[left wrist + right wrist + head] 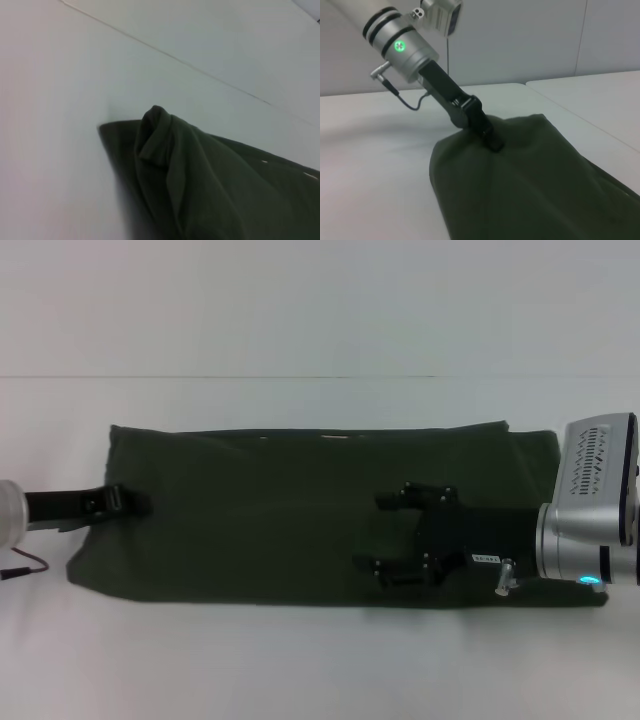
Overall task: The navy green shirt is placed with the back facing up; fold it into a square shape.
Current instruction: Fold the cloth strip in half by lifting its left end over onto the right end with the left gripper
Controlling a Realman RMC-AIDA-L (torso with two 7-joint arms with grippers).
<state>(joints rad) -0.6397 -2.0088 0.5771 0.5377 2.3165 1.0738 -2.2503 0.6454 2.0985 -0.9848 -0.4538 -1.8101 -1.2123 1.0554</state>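
Left gripper [128, 502] is pinching the shirt [270, 520] at its left end, jaws narrowed on a bunched fold. The shirt is lying on the table [320, 670], already a long band, its long axis running left to right. Right gripper [392, 534] is hovering over the right half, fingers spread wide, holding nothing. The risk, I'd say: that small pinch slipping mid-fold and skewing the edges.

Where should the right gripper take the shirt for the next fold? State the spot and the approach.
Probably the right-hand short edge of the shirt, from above. It lies flat as a long band, so that thin edge can be pinched. The right gripper hovers open over the shirt's right half, inside that edge; the left gripper meets the opposite end.
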